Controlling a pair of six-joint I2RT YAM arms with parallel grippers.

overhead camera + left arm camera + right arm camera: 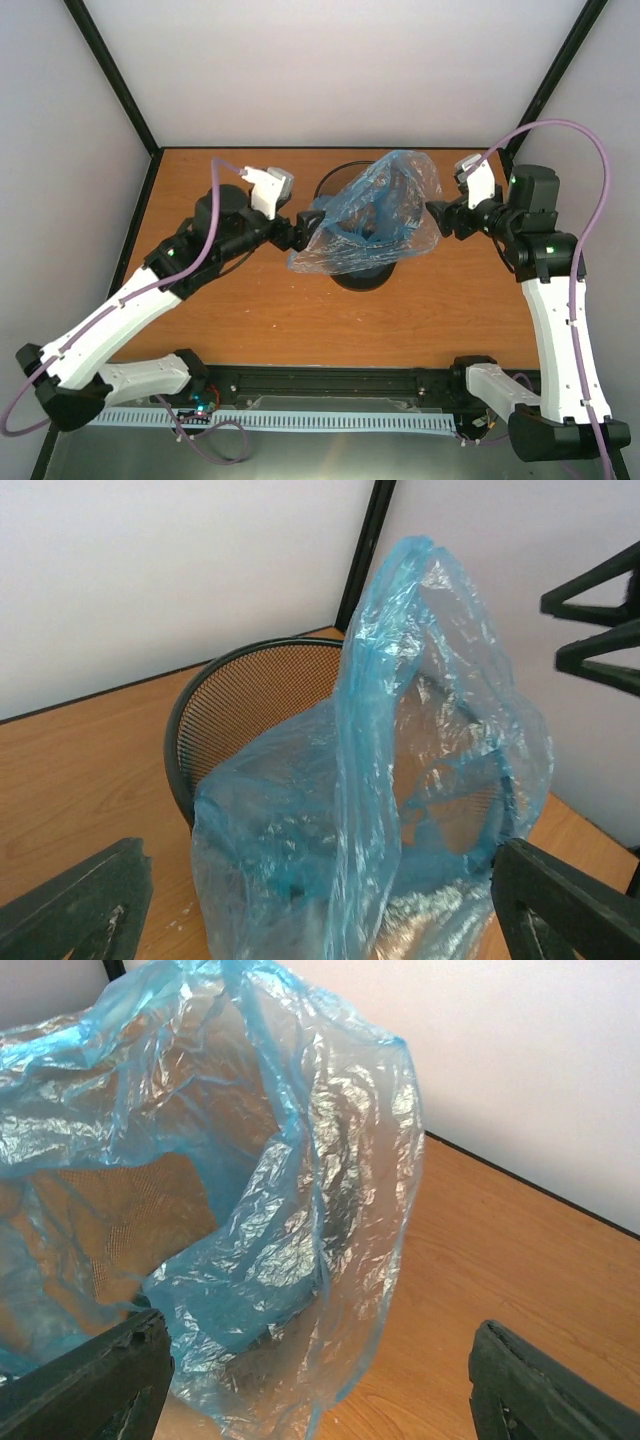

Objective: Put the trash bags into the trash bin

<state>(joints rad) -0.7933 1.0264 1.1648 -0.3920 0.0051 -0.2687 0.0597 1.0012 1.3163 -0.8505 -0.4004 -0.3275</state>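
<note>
**Bag rests on the bin, not pushed in yet**

The left gripper (300,232) is just left of the middle of the top view. Its jaws are spread wide and pinch nothing. The bag is right in front of them.

The right gripper (437,215) is right of the middle. It is spread too and holds nothing, and it is just beside the bag.

The blue bag (375,215) lies in the middle, draped over the bin (330,183). A tall fold sticks up above the rim. Part of the bag hangs outside, down toward the table (250,320).

I think the step now is getting the bag down inside. Next, a gripper must pinch the thin film, or press on it, and go down into the bin.

Count: two grippers, one bag, one bin.
</note>
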